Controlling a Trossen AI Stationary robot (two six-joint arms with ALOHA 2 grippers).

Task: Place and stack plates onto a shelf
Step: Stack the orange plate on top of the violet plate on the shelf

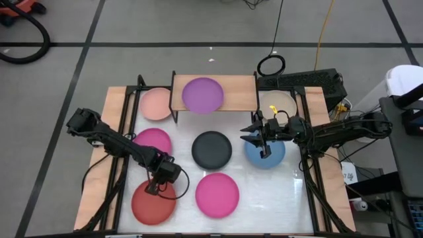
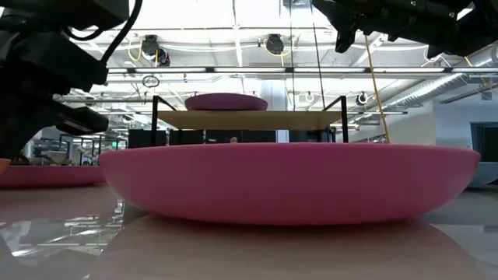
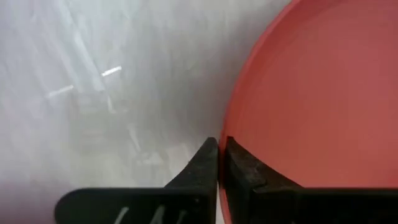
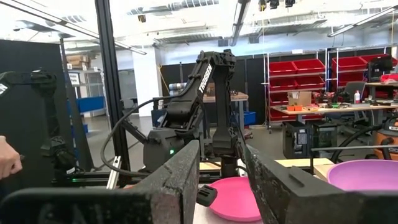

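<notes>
The shelf (image 1: 215,89) stands at the table's far edge with the purple plate (image 1: 203,94) on it. On the table lie the light pink (image 1: 156,104), beige (image 1: 279,104), magenta (image 1: 153,141), black (image 1: 212,149), blue (image 1: 266,154), hot pink (image 1: 217,195) and red (image 1: 154,203) plates. My left gripper (image 1: 154,188) is down at the red plate's far rim, shut on it. My right gripper (image 1: 251,135) hangs open, raised above the blue plate's far left part and pointing toward the table's left; it touches nothing. My left gripper (image 3: 219,155) pinches the red plate's rim (image 3: 225,134) at the plate's far side. One finger (image 3: 239,171) is inside the plate and the other (image 3: 202,168) outside. The fingers come from above, pointing down. The plate lies flat, seemingly on the table.
The shelf's black legs (image 1: 174,99) stand between the light pink and purple plates. The beige plate's near edge lies under the right arm (image 1: 330,132). A person's hand (image 4: 6,158) shows beyond the table's left side. The hot pink plate (image 2: 288,183) fills the low view.
</notes>
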